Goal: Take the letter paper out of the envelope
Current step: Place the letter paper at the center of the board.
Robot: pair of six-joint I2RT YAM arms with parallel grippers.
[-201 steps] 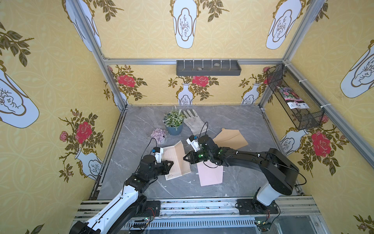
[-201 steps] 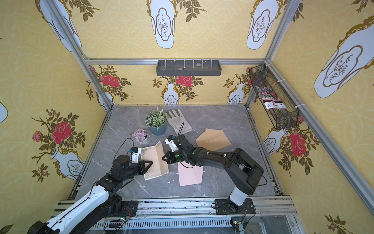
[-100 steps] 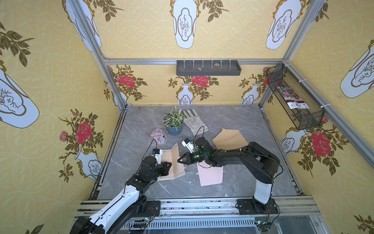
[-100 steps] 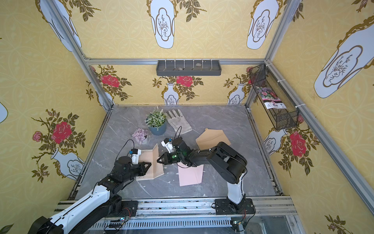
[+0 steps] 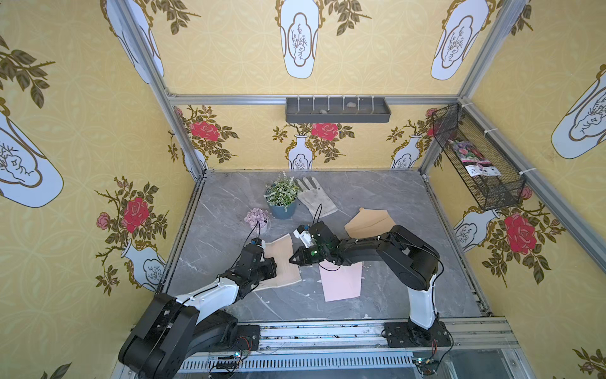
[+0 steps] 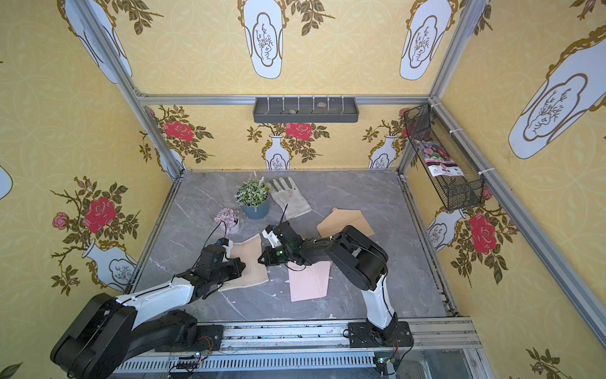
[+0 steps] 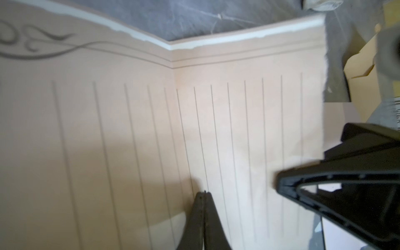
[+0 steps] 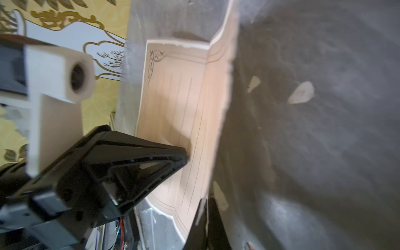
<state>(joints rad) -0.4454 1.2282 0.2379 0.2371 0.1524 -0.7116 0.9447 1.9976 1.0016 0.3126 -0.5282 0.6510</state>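
Note:
The letter paper (image 5: 288,274), beige with ruled lines and a corner ornament, lies half unfolded on the grey table, its right half bent upward (image 8: 179,97). My right gripper (image 5: 291,259) is shut on that raised edge (image 8: 205,201). My left gripper (image 5: 273,262) is shut, its tip resting on the sheet's face (image 7: 204,192). The tan envelope (image 5: 367,223) lies apart at the back right, flap open, partly behind my right arm. Both top views show the paper (image 6: 254,277) between the left gripper (image 6: 242,264) and the right gripper (image 6: 259,261).
A pink sheet (image 5: 341,282) lies flat just right of the paper. Behind stand a potted plant (image 5: 282,197), a small purple flower pot (image 5: 257,218) and a grey glove (image 5: 316,197). A wire basket (image 5: 478,160) hangs on the right wall, a grey shelf (image 5: 337,110) on the back wall.
My right gripper has moved left with the paper's edge, its elbow drawn in toward the middle. The paper's right half now lies lower and flatter. The left gripper stays on the sheet.

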